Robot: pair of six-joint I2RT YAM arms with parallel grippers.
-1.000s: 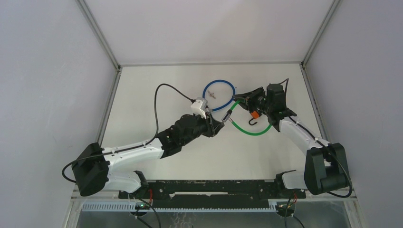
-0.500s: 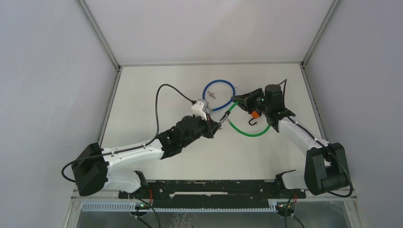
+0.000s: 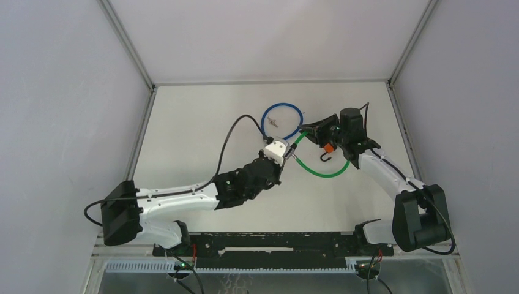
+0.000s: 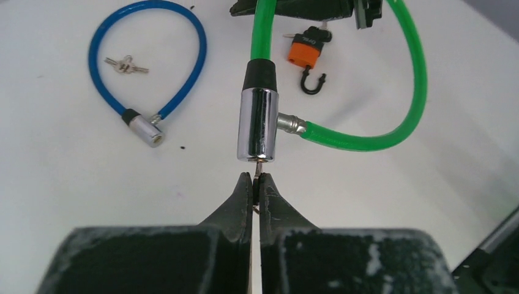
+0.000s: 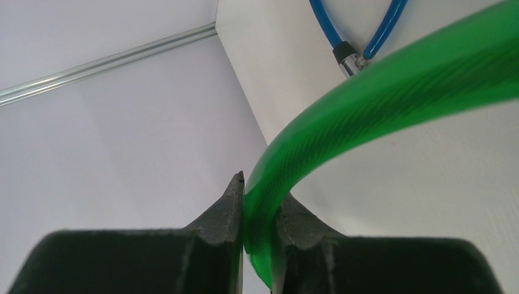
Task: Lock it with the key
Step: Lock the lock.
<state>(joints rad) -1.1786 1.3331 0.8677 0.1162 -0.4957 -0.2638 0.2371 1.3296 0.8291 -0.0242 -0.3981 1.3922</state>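
Green cable lock (image 4: 367, 142): its loop spans between the two arms. Its chrome cylinder (image 4: 257, 122) sits just ahead of the left pincer (image 4: 253, 184), with the cable's plug end seated in its side.
Key (image 4: 261, 160): only a sliver shows between the cylinder's end face and the pincer tips, and it appears to be seated in the keyway.
Left pincer: squeezed fully together on the key.
Right pincer (image 5: 257, 202): closed around the green cable, steadying it.
Risk, slip: the pinch is thin, so the tips may skate off when turning.
Risk, twist: the cylinder hangs on flexible cable and may rotate with the key instead of locking.
Risk, pull-out: any backward drift would draw the key out.
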